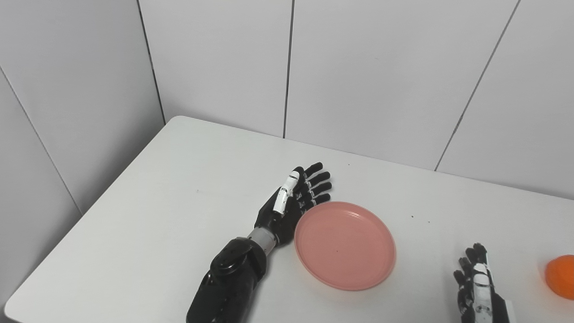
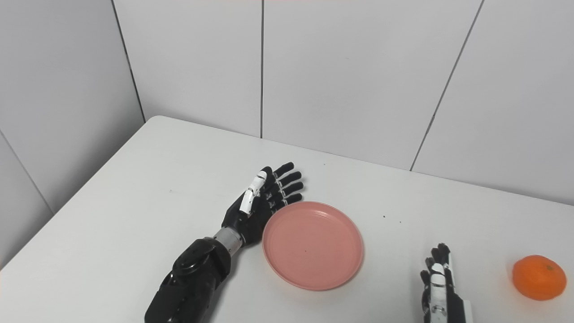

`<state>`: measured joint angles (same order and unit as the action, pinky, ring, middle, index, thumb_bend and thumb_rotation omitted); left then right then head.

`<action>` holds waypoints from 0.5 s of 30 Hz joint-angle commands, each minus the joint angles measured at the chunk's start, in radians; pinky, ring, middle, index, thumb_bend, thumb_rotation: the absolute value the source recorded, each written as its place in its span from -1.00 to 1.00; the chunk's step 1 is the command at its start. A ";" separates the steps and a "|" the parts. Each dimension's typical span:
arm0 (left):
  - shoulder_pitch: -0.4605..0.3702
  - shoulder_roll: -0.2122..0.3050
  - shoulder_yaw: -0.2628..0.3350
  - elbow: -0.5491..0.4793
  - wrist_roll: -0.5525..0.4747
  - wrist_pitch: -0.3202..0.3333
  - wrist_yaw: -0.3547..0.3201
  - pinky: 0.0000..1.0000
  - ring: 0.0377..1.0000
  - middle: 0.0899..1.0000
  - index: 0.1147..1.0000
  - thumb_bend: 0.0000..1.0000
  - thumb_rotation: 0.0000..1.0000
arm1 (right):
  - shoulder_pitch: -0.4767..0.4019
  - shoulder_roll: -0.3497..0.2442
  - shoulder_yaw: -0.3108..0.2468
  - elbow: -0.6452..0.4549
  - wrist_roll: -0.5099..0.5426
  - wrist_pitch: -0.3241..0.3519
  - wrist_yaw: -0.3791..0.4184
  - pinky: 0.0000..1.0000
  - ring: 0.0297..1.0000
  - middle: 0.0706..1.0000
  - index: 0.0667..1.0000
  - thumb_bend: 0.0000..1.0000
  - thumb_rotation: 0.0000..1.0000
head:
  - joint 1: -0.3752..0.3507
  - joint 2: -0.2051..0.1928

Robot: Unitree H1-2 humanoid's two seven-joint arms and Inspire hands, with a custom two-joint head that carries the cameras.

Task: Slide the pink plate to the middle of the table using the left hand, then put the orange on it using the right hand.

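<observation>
Nearest, at the lower edge: right hand (image 2: 439, 285), black with white panels, fingers extended upward and held apart, grasping nothing, partly cut off by the frame. Beside it to the right, well apart from it: one orange (image 2: 539, 277), resting on the white table (image 2: 134, 215), clear of the plate. Left of the right hand, near the table's middle: pink plate (image 2: 312, 244), round, shallow, upright, nothing on it. Left arm enters from the lower left, its forearm dark and glossy. Left hand (image 2: 262, 197), set on edge against the plate's left rim, palm facing the plate, fingers (image 2: 287, 179) straight and spread a little, pointing away toward the wall, holding nothing. Farthest: pale panelled wall (image 2: 341, 76) with dark vertical seams, behind the table's far edge.
</observation>
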<state>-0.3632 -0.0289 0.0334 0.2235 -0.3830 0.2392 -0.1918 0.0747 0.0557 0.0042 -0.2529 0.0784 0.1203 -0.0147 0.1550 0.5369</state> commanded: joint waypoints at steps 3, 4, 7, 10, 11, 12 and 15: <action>0.004 -0.040 -0.025 0.023 0.040 0.014 0.020 0.75 0.76 0.75 0.71 -0.29 1.00 | -0.025 0.006 -0.002 -0.009 0.003 -0.057 0.002 1.00 1.00 1.00 1.00 -0.63 1.00 | -0.008 0.007; 0.008 -0.048 -0.030 0.023 0.048 0.011 0.022 0.75 0.76 0.76 0.72 -0.29 1.00 | -0.026 0.008 -0.002 -0.010 0.002 -0.056 0.000 1.00 1.00 1.00 1.00 -0.64 1.00 | -0.010 0.008; 0.021 -0.066 -0.039 0.016 0.064 0.004 0.026 0.75 0.75 0.76 0.72 -0.29 1.00 | -0.027 0.011 -0.001 -0.011 -0.006 -0.058 -0.005 1.00 0.99 1.00 1.00 -0.63 1.00 | -0.018 0.015; 0.033 -0.082 -0.043 0.010 0.069 -0.001 0.026 0.76 0.76 0.76 0.72 -0.28 1.00 | -0.029 0.013 0.003 -0.005 -0.014 -0.071 -0.005 1.00 0.99 1.00 1.00 -0.61 1.00 | -0.026 0.020; 0.036 -0.084 -0.043 0.009 0.070 -0.002 0.026 0.76 0.76 0.76 0.72 -0.28 1.00 | -0.030 0.014 0.004 -0.003 -0.015 -0.073 -0.005 1.00 0.99 1.00 1.00 -0.61 1.00 | -0.032 0.023; 0.039 -0.087 -0.043 0.010 0.071 -0.005 0.024 0.76 0.76 0.76 0.72 -0.28 1.00 | -0.031 0.015 0.004 -0.003 -0.018 -0.069 -0.006 1.00 0.99 1.00 1.00 -0.61 1.00 | -0.034 0.024; 0.050 -0.093 -0.044 0.008 0.075 -0.012 0.023 0.75 0.75 0.76 0.72 -0.28 1.00 | -0.033 0.021 0.005 -0.006 -0.024 -0.056 -0.013 1.00 0.99 1.00 1.00 -0.55 1.00 | -0.050 0.034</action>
<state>-0.3436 -0.1173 -0.0028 0.2208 -0.3222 0.2131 -0.1762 0.0657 0.0671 0.0074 -0.2441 0.0609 0.1116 -0.0215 0.1044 0.5706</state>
